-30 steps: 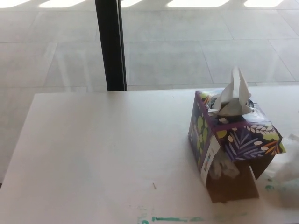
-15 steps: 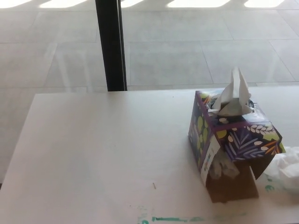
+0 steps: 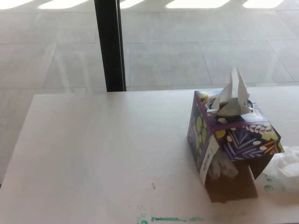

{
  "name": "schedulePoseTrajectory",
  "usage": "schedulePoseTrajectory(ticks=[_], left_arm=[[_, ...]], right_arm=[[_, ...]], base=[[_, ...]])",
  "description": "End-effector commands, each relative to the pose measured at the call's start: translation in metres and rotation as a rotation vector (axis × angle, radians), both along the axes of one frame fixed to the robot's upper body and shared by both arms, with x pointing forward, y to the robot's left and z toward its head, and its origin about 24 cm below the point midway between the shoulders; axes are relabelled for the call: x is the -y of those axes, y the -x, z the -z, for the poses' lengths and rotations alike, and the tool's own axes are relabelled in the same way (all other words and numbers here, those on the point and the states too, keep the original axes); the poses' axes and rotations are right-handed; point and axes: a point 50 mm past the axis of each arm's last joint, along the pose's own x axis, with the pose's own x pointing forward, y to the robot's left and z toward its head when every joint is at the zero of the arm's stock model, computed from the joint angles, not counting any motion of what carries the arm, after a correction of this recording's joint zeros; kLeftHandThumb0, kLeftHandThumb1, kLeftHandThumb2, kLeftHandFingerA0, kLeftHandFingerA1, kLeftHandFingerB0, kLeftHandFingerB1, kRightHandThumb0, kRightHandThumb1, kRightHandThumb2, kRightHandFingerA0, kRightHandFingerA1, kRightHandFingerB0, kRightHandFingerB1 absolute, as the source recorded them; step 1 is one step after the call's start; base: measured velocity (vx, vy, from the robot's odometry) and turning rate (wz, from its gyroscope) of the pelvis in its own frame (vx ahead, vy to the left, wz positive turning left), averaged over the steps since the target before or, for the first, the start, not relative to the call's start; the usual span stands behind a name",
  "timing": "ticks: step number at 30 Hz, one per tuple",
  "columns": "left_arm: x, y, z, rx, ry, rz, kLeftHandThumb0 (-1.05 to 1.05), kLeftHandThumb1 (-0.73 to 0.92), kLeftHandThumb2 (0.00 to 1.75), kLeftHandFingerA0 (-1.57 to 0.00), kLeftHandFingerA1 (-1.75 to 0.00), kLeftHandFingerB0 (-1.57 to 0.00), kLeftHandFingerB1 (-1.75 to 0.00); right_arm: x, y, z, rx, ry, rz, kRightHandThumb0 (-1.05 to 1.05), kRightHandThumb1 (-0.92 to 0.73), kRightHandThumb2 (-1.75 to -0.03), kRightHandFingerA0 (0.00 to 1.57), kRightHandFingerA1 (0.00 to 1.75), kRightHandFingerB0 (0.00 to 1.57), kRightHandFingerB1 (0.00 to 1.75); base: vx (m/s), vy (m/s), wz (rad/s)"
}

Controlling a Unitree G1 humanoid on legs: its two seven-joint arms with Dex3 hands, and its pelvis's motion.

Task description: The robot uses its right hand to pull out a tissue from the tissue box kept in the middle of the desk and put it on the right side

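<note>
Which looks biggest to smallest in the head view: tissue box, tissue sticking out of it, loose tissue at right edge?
1. Tissue box, clearly largest.
2. Tissue sticking out the top.
3. Loose tissue, but the frame edge cuts it off, so its rank against the second is unsure.

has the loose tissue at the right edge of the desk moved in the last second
Yes. The loose tissue has settled lower and closer to the tissue box, which has stayed put on the desk.

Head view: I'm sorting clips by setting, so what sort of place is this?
Probably an office or lab by a window: a plain white desk against a glass pane with a black frame, paving outside, and a tissue box on the desk.
</note>
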Motion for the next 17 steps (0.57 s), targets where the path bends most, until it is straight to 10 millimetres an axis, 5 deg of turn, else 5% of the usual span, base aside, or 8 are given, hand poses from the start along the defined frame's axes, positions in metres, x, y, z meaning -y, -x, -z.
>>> schedulePoseTrajectory(ticks=[1, 2, 3, 5, 8, 9, 17], left_arm=[[-0.005, -0.011, -0.02, 0.171, -0.068, 0.003, -0.9, 0.92, 0.85, -0.55, -0.56, -0.41, -0.43], [-0.004, -0.007, -0.016, 0.154, -0.054, -0.017, -0.86, 0.83, 1.22, -0.55, -0.63, -0.38, -0.53], [-0.003, -0.004, -0.014, 0.148, -0.04, -0.018, -0.93, 0.92, 0.83, -0.56, -0.58, -0.42, -0.44], [-0.004, -0.001, -0.013, 0.141, -0.036, -0.02, -0.93, 0.92, 0.83, -0.56, -0.58, -0.42, -0.44], [-0.005, 0.01, -0.007, 0.138, 0.029, -0.078, -0.93, 0.92, 0.81, -0.53, -0.57, -0.38, -0.43], [-0.006, 0.011, -0.006, 0.137, 0.031, -0.089, -0.91, 0.92, 0.83, -0.54, -0.57, -0.4, -0.44], [-0.006, 0.02, -0.002, 0.1, 0.04, -0.113, -0.91, 0.92, 0.82, -0.54, -0.57, -0.43, -0.45]], right_arm=[[0.032, 0.116, 0.089, 0.507, -0.535, 0.795, -0.86, -0.86, -0.54, 0.08, 1.28, 0.0, 0.89], [0.037, 0.122, 0.093, 0.521, -0.539, 0.859, -0.82, -0.92, -0.56, 0.04, 1.24, 0.0, 0.7], [0.04, 0.125, 0.095, 0.525, -0.535, 0.873, -0.85, -0.91, -0.61, 0.0, 1.33, 0.0, 0.59], [0.04, 0.127, 0.097, 0.523, -0.534, 0.877, -0.85, -0.91, -0.61, 0.0, 1.33, 0.0, 0.59], [0.05, 0.135, 0.096, 0.599, -0.531, 0.922, -0.81, -0.92, -0.67, 0.0, 1.12, 0.0, 0.36], [0.053, 0.137, 0.094, 0.615, -0.532, 0.933, -0.88, -0.64, -1.05, 0.0, 0.77, 0.0, 0.54], [0.064, 0.149, 0.094, 0.627, -0.494, 0.994, -0.95, -0.68, -1.07, 0.06, 0.84, 0.0, 0.52]], base=[[0.0, 0.0, 0.0], [0.0, 0.0, 0.0], [0.0, 0.0, 0.0], [0.0, 0.0, 0.0], [0.0, 0.0, 0.0], [0.0, 0.0, 0.0], [0.0, 0.0, 0.0]])
